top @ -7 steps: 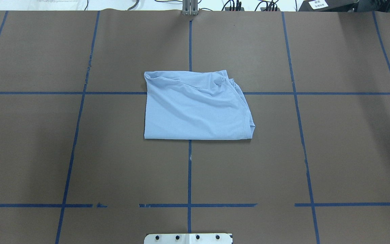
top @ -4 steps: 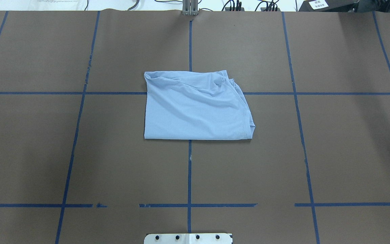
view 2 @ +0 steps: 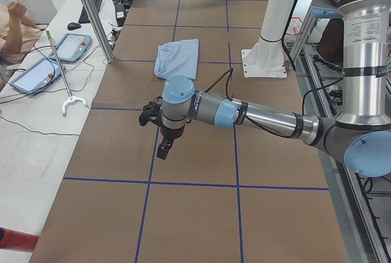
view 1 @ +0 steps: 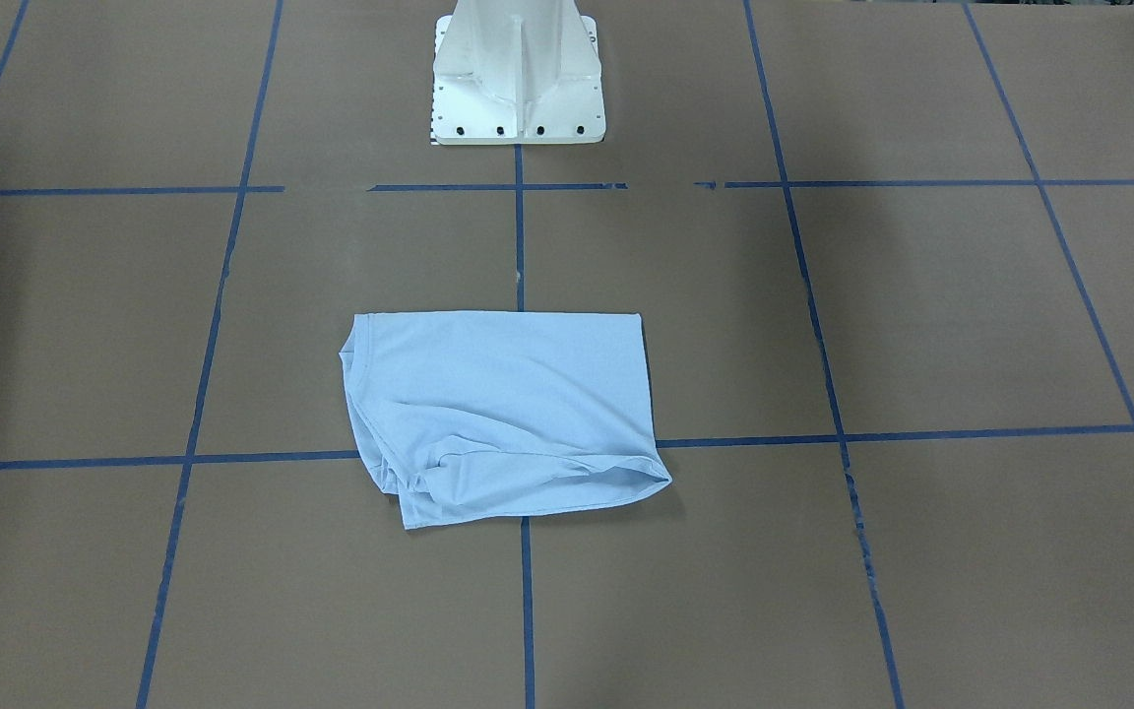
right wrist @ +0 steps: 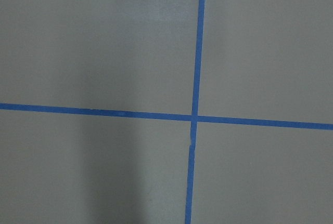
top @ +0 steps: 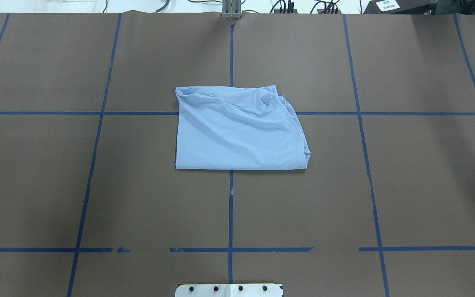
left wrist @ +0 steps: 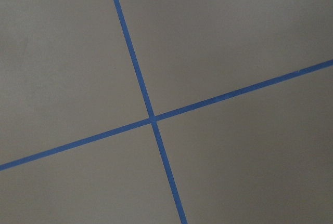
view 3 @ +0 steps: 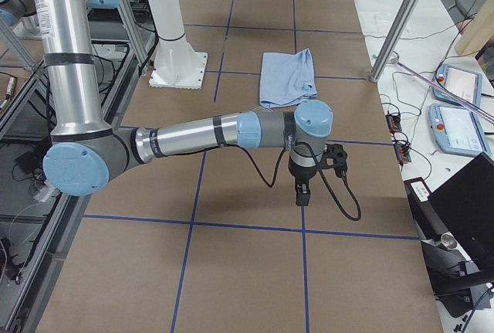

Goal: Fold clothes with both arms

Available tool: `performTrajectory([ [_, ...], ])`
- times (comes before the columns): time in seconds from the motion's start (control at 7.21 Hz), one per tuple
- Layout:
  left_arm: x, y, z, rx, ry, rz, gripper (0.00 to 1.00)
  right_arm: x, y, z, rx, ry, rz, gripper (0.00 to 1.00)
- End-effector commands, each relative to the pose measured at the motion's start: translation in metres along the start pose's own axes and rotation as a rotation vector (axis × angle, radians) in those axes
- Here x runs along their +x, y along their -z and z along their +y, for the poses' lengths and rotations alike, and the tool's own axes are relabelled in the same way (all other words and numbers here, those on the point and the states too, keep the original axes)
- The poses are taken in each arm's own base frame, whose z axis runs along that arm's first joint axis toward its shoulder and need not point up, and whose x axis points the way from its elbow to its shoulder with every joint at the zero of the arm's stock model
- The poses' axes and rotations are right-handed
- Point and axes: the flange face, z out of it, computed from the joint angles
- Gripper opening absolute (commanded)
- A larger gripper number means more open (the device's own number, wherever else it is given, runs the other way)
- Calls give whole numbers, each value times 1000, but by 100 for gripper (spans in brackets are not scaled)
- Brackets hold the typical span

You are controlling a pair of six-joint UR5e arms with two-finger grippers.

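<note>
Both grippers sit out wide of the shirt, over the brown table [top: 56, 185]. Left gripper [view 2: 163, 149] hovers pointing down above a blue tape cross [left wrist: 153, 119]; can't tell if its fingers are spread or closed. Folded light blue T-shirt [top: 237, 132] lies flat mid-table with nothing touching it. Right gripper [view 3: 302, 192] hangs the same way, and I can't tell its state either.

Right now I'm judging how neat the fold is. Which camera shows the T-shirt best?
Overhead exterior: the T-shirt lies whole, centred and uncovered, with its rumpled far edge plain. Exterior front-facing shows it whole, from the opposite side. Both side views show it small and far off. The wrist cameras show only table and blue tape.
</note>
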Motion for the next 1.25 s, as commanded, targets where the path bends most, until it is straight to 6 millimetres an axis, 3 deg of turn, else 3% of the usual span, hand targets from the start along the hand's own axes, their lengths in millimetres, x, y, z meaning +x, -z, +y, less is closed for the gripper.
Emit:
performTrajectory([
  [0.0, -20, -28, 17, -51, 47, 53, 100, 7, -8, 28, -17, -15, -5, 100],
  [0.14, -39, -49, 25, -85, 78, 52, 100, 14, -17, 58, -35, -28, -4, 100],
  [0.28, -42, -54, 21, -90, 85, 64, 100, 6, -7, 73, -22, -19, -4, 100],
  [0.69, -34, -44, 8, -61, 60, 70, 100, 14, -28, 73, -64, -37, -11, 100],
  [1.11, -21, -30, 6, -39, 41, 79, 100, 10, -26, 70, -58, -32, -9, 100],
])
